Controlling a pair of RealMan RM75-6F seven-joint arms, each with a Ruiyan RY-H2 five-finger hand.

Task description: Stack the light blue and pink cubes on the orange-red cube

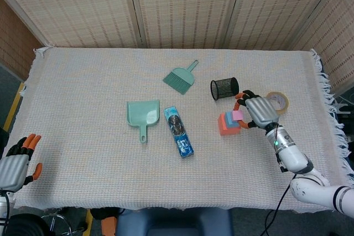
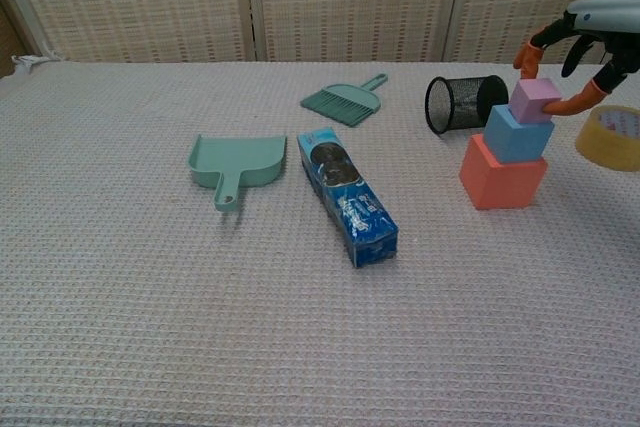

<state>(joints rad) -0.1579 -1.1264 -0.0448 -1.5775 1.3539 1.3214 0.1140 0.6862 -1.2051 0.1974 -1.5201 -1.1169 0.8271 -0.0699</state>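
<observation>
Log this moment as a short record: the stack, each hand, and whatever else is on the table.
stack: pink cube on light blue cube on orange-red cube
right hand: fingertips at the pink cube's sides
left hand: above the table's near left corner, holds nothing
others: dustpan, brush, blue packet, mesh cup on its side, tape roll
</observation>
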